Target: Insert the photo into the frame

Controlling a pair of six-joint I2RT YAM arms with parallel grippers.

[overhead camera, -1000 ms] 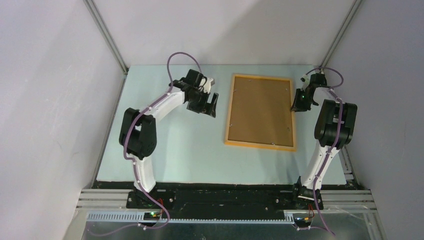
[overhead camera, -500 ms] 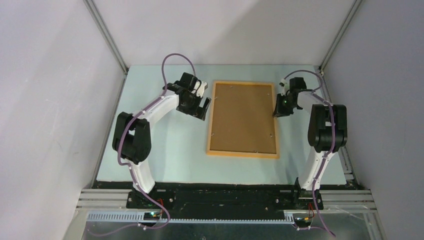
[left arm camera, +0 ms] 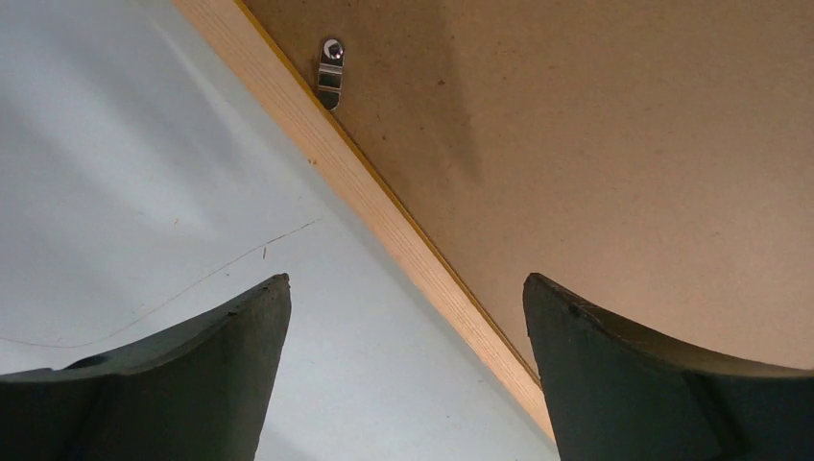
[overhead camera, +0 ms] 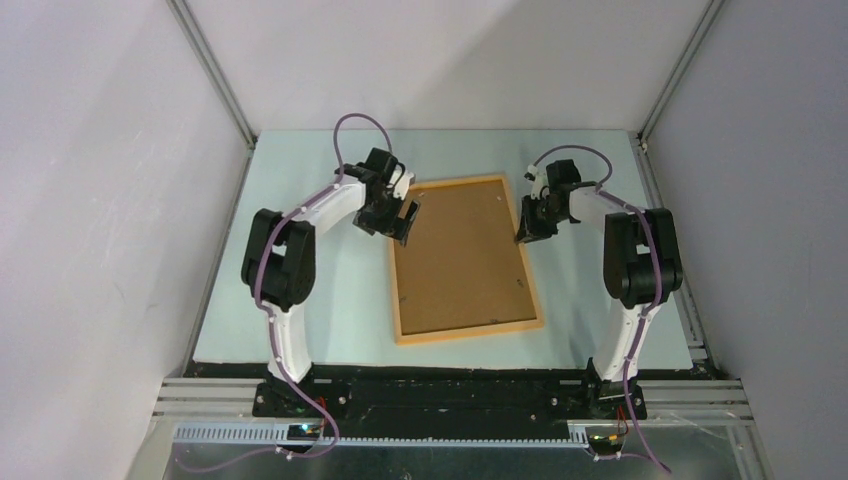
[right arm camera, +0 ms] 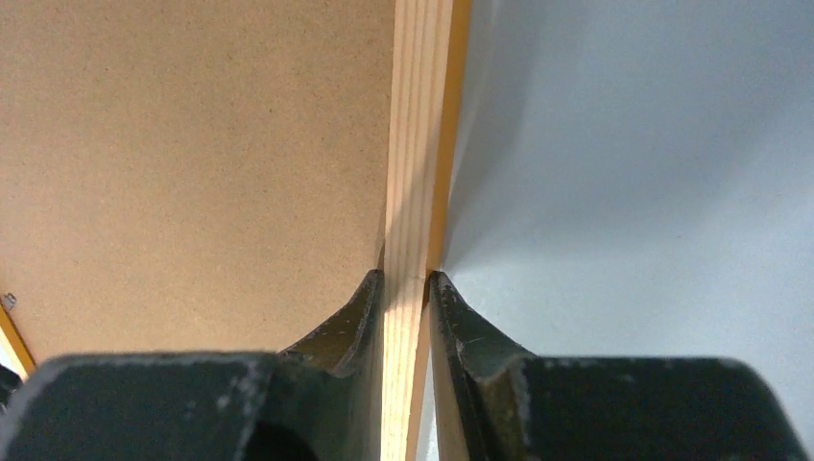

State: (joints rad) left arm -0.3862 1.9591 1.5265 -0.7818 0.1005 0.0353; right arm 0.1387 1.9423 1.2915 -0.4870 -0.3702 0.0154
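Observation:
The orange-yellow wooden frame lies face down mid-table, turned slightly askew, with its brown backing board facing up. My right gripper is shut on the frame's right rail, one finger over the backing, the other outside the rail. My left gripper hangs open over the frame's far left corner; in the left wrist view the rail runs diagonally between its fingers, untouched. A small metal clip sits on the backing. The photo is out of view.
The pale blue table mat extends left of the frame and in front of it. Grey enclosure walls with aluminium posts close in on the back and sides. The arm bases stand at the near edge.
The right gripper has dragged the frame leftward and toward the middle, rotating it slightly. The left gripper has stayed open beside the frame's left edge, shifting a little.

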